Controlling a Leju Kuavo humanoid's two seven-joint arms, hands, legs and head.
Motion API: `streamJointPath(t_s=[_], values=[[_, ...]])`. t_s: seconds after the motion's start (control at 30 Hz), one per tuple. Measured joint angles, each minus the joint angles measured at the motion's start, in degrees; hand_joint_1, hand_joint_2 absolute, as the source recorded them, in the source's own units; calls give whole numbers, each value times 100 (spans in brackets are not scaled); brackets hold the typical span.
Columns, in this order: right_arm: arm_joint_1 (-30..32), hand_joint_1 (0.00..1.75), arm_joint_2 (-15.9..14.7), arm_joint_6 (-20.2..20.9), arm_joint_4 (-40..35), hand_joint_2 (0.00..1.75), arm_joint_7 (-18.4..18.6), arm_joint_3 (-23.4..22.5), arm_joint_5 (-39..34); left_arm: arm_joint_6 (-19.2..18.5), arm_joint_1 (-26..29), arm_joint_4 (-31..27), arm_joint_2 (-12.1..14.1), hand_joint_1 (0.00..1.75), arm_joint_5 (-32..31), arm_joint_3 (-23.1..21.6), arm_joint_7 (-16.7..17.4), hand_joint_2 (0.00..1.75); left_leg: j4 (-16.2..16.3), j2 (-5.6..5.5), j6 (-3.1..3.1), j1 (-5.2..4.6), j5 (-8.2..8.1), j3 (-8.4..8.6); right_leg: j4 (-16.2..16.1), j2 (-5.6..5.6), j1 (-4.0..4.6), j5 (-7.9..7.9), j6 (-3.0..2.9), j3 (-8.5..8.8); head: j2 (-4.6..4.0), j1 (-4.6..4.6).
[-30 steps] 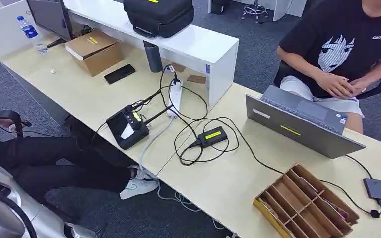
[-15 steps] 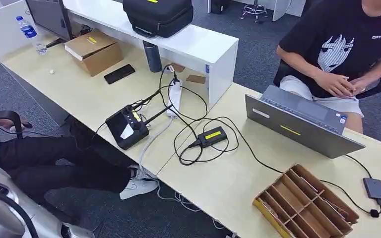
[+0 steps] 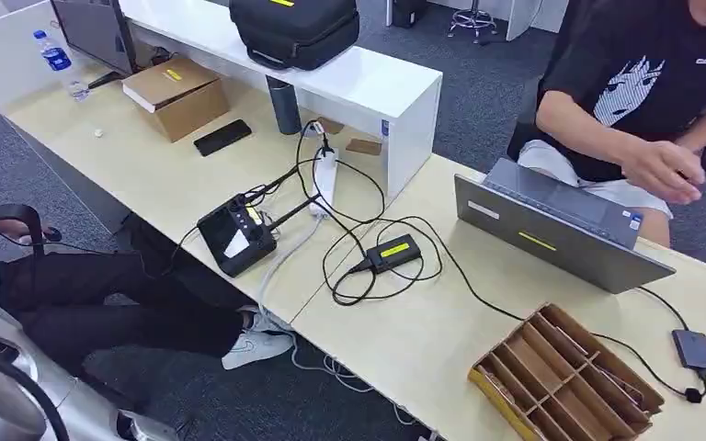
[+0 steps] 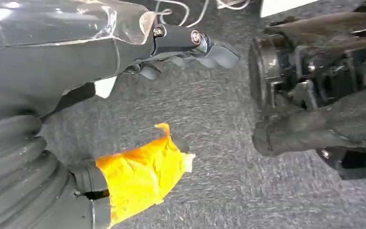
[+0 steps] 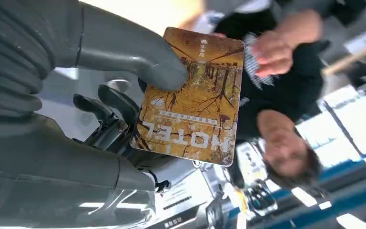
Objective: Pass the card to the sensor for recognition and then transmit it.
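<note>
The left hand [image 4: 190,45] hangs empty over the floor with fingers apart, the right hand [image 5: 138,76] pinches the hotel card [image 5: 193,95], and the person's hand [image 3: 666,170] at upper right has just lifted, maybe ready for it.

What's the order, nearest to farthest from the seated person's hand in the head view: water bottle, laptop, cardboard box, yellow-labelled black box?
1. laptop, just in front of the person's hand.
2. yellow-labelled black box, mid-desk among the cables.
3. cardboard box, far left.
4. water bottle, at the far left corner.
</note>
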Motion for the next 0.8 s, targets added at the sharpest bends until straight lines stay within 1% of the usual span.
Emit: streamJointPath(t_s=[0.1,0.17,0.2,0.23,0.27,0.3,0.37,0.4,0.47,0.5,0.53,0.57,0.63,0.67,0.73,0.8], values=[[-274,175,459,-98,55,175,79,103,-50,-297,-177,48,-2,0,-96,0,-205,175,0,1,-3,0,2,1,2,1,0,1,-1,0,0,-2],[-495,175,741,-103,195,175,168,214,-87,-494,-289,101,-13,0,-333,18,-319,175,-1,2,-11,0,8,-1,5,0,0,5,-8,-3,0,-2],[-632,175,920,-92,302,175,203,306,-133,-658,-381,138,-17,0,-780,35,-435,175,-1,5,-13,0,9,0,5,2,0,8,-10,-8,0,-2],[-740,175,1065,-57,393,175,205,397,-179,-840,-510,166,-17,0,-1427,35,-621,175,0,4,-14,0,12,0,4,2,0,10,-12,-8,0,-4],[-869,175,1193,-6,503,175,225,483,-216,-1069,-654,195,-17,0,-2090,59,-886,175,0,1,-13,0,13,-1,5,0,0,10,-11,-8,0,0],[-989,175,1334,78,640,175,225,570,-279,-1353,-792,216,-17,0,-2731,137,-1232,175,1,-3,-11,1,21,-1,5,-2,0,10,-11,-9,0,-2],[-1219,175,1630,215,925,175,218,750,-356,-1869,-1243,260,-26,0,-3742,306,-2016,175,1,-23,-14,1,31,-10,6,-21,1,15,-10,-10,0,-2],[-1321,175,1775,245,1065,175,216,836,-365,-1999,-1561,271,-39,0,-4149,328,-2370,175,1,-37,-19,3,38,-15,8,-37,2,16,-11,-11,0,0],[-1486,175,2020,265,1320,175,216,998,-371,-2072,-2265,271,-83,0,-4896,291,-3057,175,1,-51,-23,3,50,-20,10,-51,2,26,-19,-13,0,0],[-1532,175,2155,267,1423,175,216,1086,-376,-2098,-2607,229,-112,0,-5302,269,-3551,175,1,-51,-24,5,55,-22,11,-54,4,31,-20,-14,0,0],[-1564,175,2238,273,1497,175,216,1148,-380,-2168,-2906,153,-127,0,-5471,258,-3885,175,1,-50,-26,6,57,-24,11,-53,6,34,-23,-14,0,0],[-1583,175,2310,276,1556,175,216,1198,-382,-2227,-3155,72,-138,0,-5508,260,-4112,175,1,-49,-25,4,57,-24,12,-51,6,37,-25,-14,0,0],[-1613,175,2414,275,1643,175,218,1276,-411,-2288,-3478,-50,-153,0,-5482,254,-4266,175,1,-31,-25,3,57,-22,11,-36,5,40,-22,-16,0,0],[-1624,175,2443,278,1661,175,249,1296,-446,-2288,-3575,-85,-153,0,-5370,249,-4312,175,2,-28,-25,3,56,-23,10,-31,5,41,-21,-17,0,-2],[-1635,175,2474,306,1674,175,437,1351,-546,-2216,-3627,-182,-109,0,-4531,249,-4327,175,1,-23,-25,2,55,-23,9,-27,4,40,-21,-18,0,2],[-1633,175,2497,352,1663,175,568,1423,-647,-1963,-3481,-195,1,0,-3639,249,-4225,175,1,-3,-23,1,51,-24,8,-4,2,40,-21,-25,0,-2]])
